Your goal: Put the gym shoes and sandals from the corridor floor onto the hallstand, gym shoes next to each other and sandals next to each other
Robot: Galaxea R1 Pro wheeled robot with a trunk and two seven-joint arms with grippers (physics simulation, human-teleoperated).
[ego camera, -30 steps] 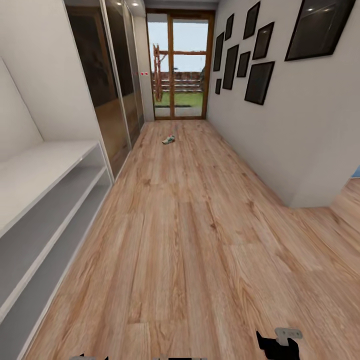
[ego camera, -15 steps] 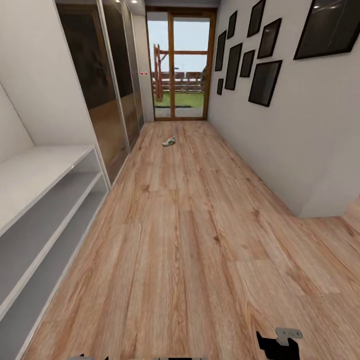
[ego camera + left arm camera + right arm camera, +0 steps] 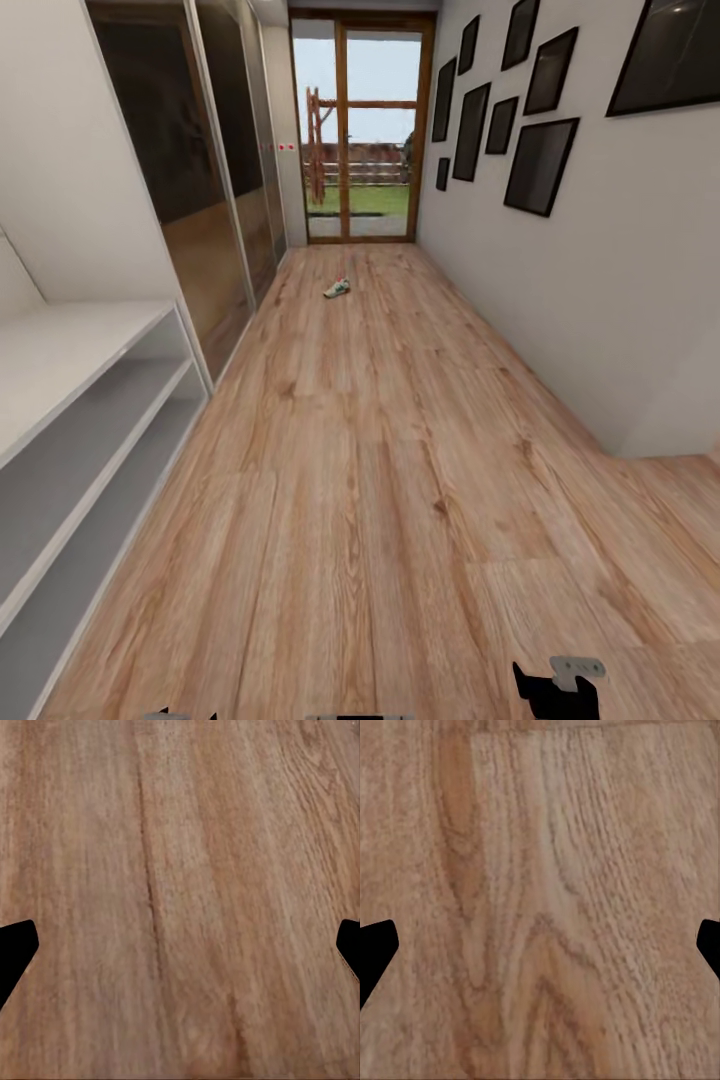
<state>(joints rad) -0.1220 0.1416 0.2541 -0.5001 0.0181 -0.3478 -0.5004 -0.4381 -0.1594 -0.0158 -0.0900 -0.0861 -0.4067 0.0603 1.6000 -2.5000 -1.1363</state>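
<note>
I see the corridor floor [image 3: 380, 480] running ahead of my jaws to a glazed door [image 3: 362, 130] at the far end. One gym shoe [image 3: 337, 288] lies on the floor far ahead, well short of that door and slightly left of the midline between my jaws. The hallstand [image 3: 80, 440] stands against the left wall, near my left jaws, with sliding wardrobe doors [image 3: 215, 190] beyond it. Picture frames [image 3: 510, 110] hang on the right wall. Under each pair of jaws lies bare floor.
</note>
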